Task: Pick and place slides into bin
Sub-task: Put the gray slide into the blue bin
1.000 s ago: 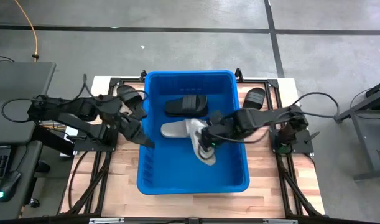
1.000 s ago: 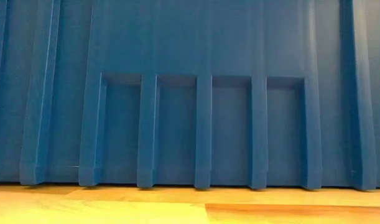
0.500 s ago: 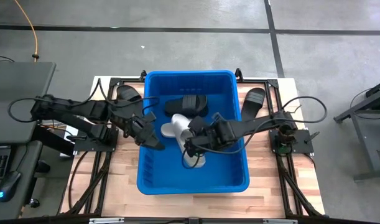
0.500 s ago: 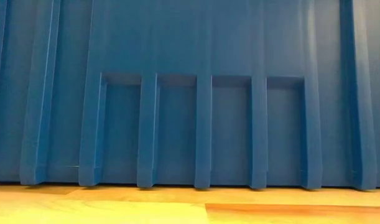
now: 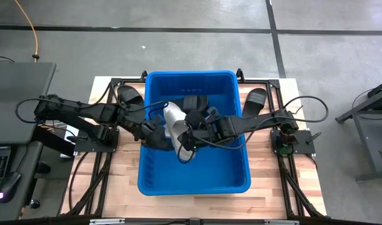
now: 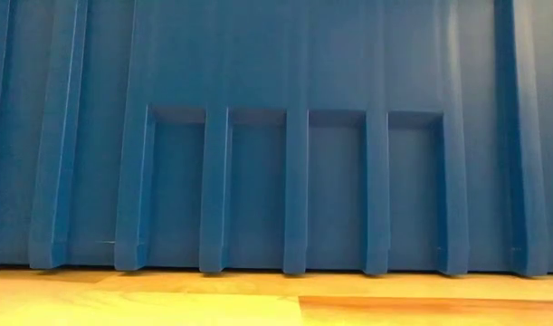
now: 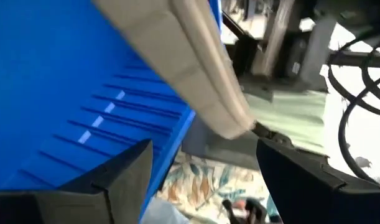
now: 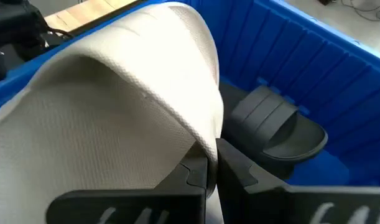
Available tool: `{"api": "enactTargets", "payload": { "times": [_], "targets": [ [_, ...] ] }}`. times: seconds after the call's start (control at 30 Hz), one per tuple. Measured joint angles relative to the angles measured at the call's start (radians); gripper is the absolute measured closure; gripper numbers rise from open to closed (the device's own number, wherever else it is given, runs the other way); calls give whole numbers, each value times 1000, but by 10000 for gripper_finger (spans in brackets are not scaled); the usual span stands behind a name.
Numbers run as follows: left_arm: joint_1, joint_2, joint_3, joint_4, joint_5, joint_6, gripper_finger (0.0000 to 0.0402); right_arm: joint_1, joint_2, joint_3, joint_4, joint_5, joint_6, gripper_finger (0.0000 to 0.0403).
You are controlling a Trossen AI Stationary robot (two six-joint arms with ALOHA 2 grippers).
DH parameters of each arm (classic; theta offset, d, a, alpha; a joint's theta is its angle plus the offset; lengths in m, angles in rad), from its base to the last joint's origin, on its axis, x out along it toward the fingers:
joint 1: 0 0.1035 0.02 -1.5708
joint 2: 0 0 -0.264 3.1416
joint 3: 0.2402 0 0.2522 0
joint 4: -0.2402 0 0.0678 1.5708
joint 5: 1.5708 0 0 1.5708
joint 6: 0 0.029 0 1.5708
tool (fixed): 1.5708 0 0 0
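High view: right gripper (image 5: 185, 139) clamped on light grey slide (image 5: 174, 119) above bin (image 5: 154, 175).

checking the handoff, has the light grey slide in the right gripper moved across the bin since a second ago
Yes. In the high view the light grey slide, gripped by the right gripper, has shifted from mid-bin toward the bin's left wall, nearer the open left gripper.

You see a bright-blue ribbed bin (image 5: 194, 178), a light grey textured slide (image 5: 173, 119), black slides (image 5: 194, 103) and pale wood table (image 5: 119, 181).
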Motion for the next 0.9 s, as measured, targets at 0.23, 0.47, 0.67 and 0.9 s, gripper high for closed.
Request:
{"api": "enactTargets", "payload": {
  "times": [0.23,0.47,0.67,0.9],
  "targets": [
    [0,0,0,0,-80,-7,124,10,1,-1,22,-4,-19,403],
    [0,0,0,-1,-114,4,124,46,6,-1,79,11,-19,403],
    [0,-2,0,-1,-121,35,146,101,6,18,181,37,-80,403],
    [0,1,-2,-3,-114,111,285,121,6,18,157,91,-48,403]
  ]
}}
